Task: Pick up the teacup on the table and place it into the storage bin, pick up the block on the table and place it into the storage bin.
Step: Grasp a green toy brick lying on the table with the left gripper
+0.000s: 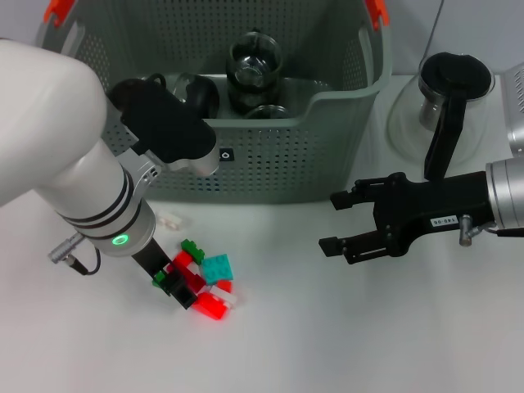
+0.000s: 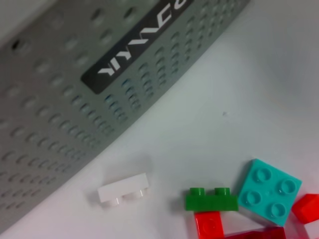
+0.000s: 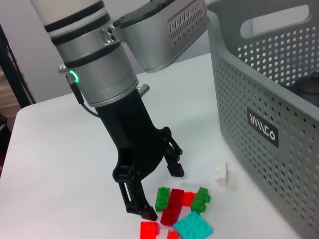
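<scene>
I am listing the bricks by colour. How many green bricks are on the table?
2. One green brick lies on the pile's side nearer the storage bin; the other is by the left hand. More may be hidden under the pile.

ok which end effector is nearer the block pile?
Left. The left end effector is down at the block pile, fingers open beside the bricks. The right end effector hovers open over bare table, well off to the pile's right.

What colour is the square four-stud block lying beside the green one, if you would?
Teal, clearest in the left wrist view.
</scene>
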Controlling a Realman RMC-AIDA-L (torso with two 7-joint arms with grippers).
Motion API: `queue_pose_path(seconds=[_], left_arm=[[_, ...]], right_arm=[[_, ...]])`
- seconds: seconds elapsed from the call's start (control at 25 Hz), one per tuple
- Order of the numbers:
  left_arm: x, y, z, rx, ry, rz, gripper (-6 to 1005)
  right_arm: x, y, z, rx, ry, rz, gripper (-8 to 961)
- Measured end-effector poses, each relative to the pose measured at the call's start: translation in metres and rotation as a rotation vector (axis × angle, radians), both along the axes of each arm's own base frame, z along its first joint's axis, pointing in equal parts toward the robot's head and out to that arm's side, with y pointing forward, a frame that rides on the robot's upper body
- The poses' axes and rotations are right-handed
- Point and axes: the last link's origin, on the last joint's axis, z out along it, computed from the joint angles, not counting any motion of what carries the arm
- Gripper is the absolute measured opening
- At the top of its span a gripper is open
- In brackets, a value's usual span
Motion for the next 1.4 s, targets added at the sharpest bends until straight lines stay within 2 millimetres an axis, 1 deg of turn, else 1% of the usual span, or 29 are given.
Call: queue_pose_path(seconds=[0.32,0.56,0.76,1.4], left_arm=[[-0.0005,-0.0008,-0.0002,-0.003,0.002,0.005,915],[-0.0015,-0.0016,-0.0007,-0.005,0.003,0.009,755],[-0.0019,-0.0021,-0.0013,-0.005,0.002,0.013,705],[-0.0034,0.0001,-0.0035,-0.015,0.013,0.018,676]], right_arm=[[-0.0002,0.0003,0.0001,0.002,0.002,-0.001,852],[-0.0006,0.0001,-0.0005,0.002,0.003,0.001,852],[-0.0005,0.0001,-0.0004,0.003,0.002,0.006,851],[0.0004,0.0008,0.0012,0.011,0.003,0.004,851]])
